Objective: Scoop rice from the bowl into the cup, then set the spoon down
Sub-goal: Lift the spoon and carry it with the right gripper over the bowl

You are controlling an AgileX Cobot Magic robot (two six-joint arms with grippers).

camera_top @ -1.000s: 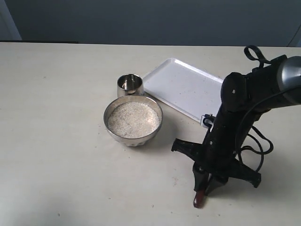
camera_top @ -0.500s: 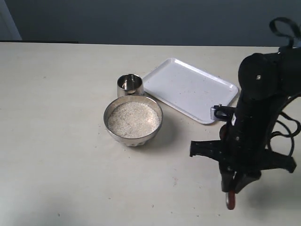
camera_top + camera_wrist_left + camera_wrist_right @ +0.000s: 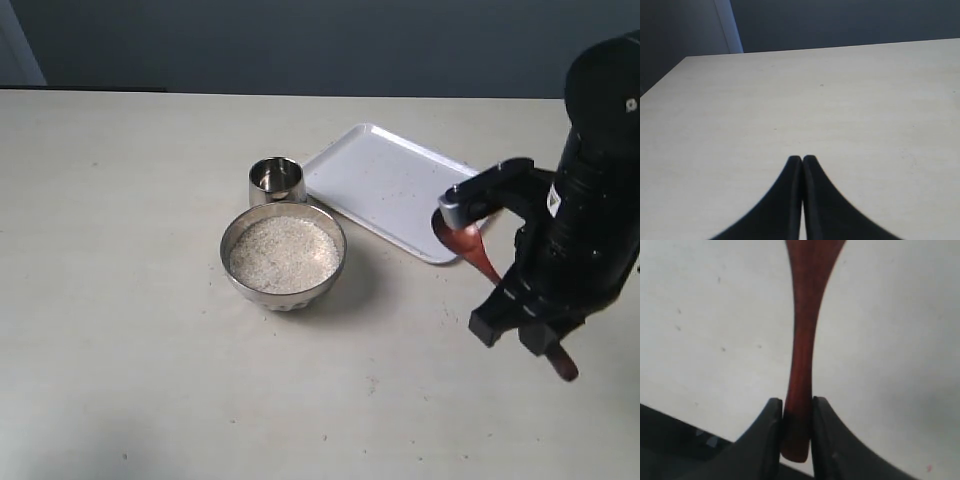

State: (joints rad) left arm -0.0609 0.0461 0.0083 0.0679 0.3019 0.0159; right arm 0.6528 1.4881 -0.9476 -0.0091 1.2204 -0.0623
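The steel bowl [image 3: 283, 290] holds pale rice [image 3: 283, 253] at mid-table. Just behind it, touching or nearly so, stands the small steel cup [image 3: 276, 180], which looks empty. My right gripper [image 3: 545, 345] [image 3: 796, 401] is shut on the thin handle end of the reddish-brown spoon [image 3: 470, 245] [image 3: 802, 330]. The spoon is held above the table at the right, its oval head by the tray's near corner. My left gripper [image 3: 802, 158] is shut on nothing, over bare table, and does not show in the exterior view.
A white tray [image 3: 395, 185] lies tilted behind and right of the bowl. The right arm's black bulk [image 3: 600, 180] stands at the right edge. Pale tabletop [image 3: 130, 300] stretches left and in front of the bowl.
The right arm has swung to the right and risen, turning the spoon. The spoon hung down near the table's front before; it now slants with its head toward the tray.
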